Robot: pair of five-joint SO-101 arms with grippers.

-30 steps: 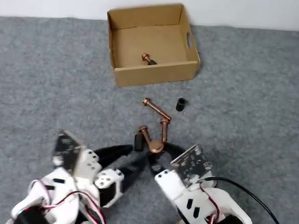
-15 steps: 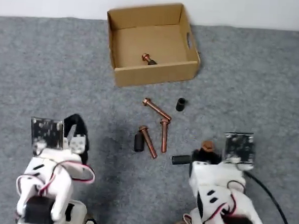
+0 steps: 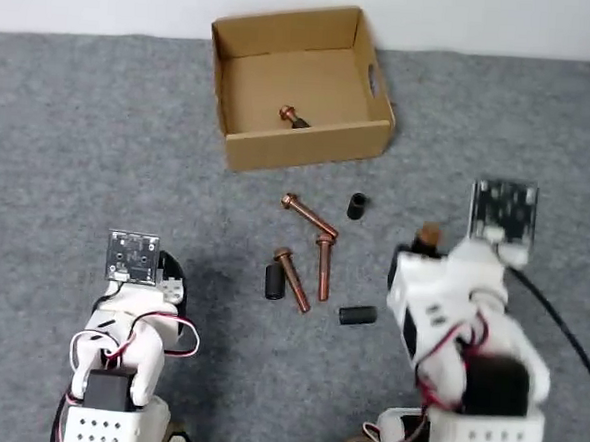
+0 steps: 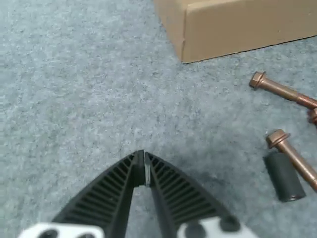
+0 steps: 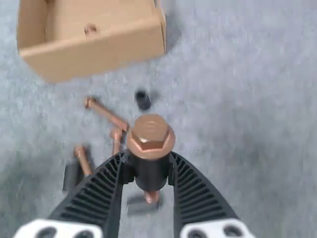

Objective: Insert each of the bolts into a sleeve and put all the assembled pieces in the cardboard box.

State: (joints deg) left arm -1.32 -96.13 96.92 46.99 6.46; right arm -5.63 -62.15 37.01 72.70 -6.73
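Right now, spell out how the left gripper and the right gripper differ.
The left gripper is shut on nothing; the right gripper is shut on a black sleeve with a copper bolt seated in it. The left gripper hangs over bare grey mat beside the loose bolts; the right gripper holds its piece with the bolt head facing its wrist camera. Both have black ribbed fingers and face the cardboard box.

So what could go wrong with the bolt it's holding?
1. The right gripper grips the copper bolt in its black sleeve by the sleeve alone, so tipping it might let the bolt slide out.
2. The brown cardboard box has a raised front wall; carried low, the piece could bump it.
3. The loose copper bolts lie nearby; a low arm could knock them.
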